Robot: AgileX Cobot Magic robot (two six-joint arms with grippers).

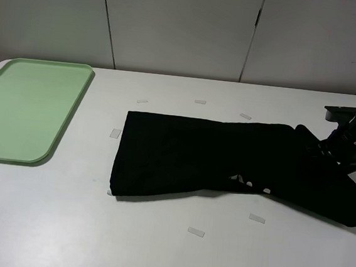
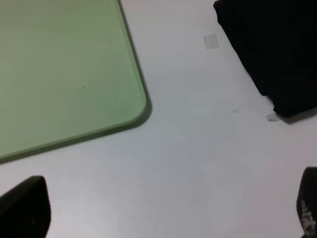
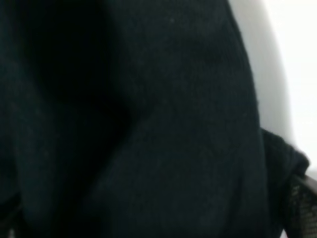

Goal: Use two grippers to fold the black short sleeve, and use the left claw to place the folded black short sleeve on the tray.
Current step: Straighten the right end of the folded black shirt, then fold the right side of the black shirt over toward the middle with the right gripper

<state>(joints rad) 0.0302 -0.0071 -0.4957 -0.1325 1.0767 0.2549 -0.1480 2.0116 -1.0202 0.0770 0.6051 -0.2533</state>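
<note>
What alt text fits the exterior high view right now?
A black short sleeve lies folded into a long band on the white table, the right gripper at its right end. A pale green tray sits apart on the left.

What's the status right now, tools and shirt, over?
Left tool open above table, holding nothing. Right tool on black short sleeve, end farthest from tray; grip unclear. Only flat tape marks between.

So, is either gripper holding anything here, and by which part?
Left gripper: nothing, jaws open. Right gripper sits at the right end of the shirt; whether it grips cannot be told.
</note>
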